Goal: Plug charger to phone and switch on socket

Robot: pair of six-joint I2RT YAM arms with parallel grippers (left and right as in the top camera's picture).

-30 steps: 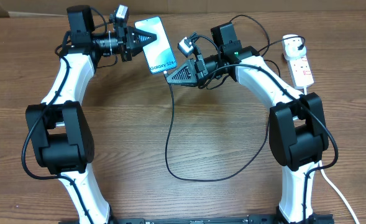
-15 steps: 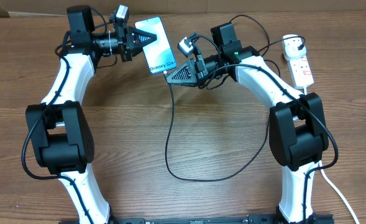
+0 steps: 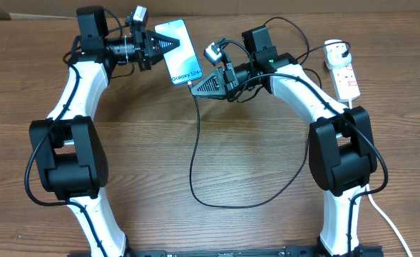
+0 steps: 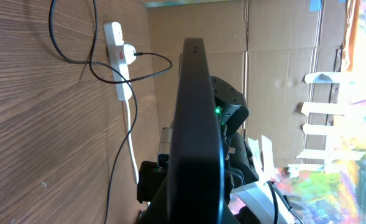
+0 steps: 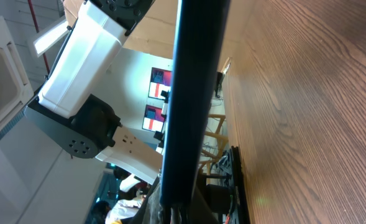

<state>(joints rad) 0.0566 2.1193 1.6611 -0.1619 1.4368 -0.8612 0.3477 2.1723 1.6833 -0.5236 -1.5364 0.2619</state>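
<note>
**Connector Meeting Phone's Short Edge as Two Arms Are Working End to End**

The left gripper (image 3: 157, 44) is clamping the phone (image 3: 182, 53) by one long side, holding it screen-up and apparently clear of the table (image 3: 195, 232). The right gripper (image 3: 195, 85) is pinching the connector end of the charger (image 3: 197, 121), whose black cable is trailing from its fingertips in a long loop. The phone is lying just beyond those fingertips, its long axis slanting away from them. The short edge beside the "Galaxy" lettering is touching the connector. Whether the tip is seated in the port is hidden. Both wrist cameras are showing the phone only edge-on, as a dark slab. The socket (image 3: 346, 77) is sitting well behind the right gripper, out past its arm, with the charger's white plug in it. The right arm is looking the nearer one for the switch.
</note>
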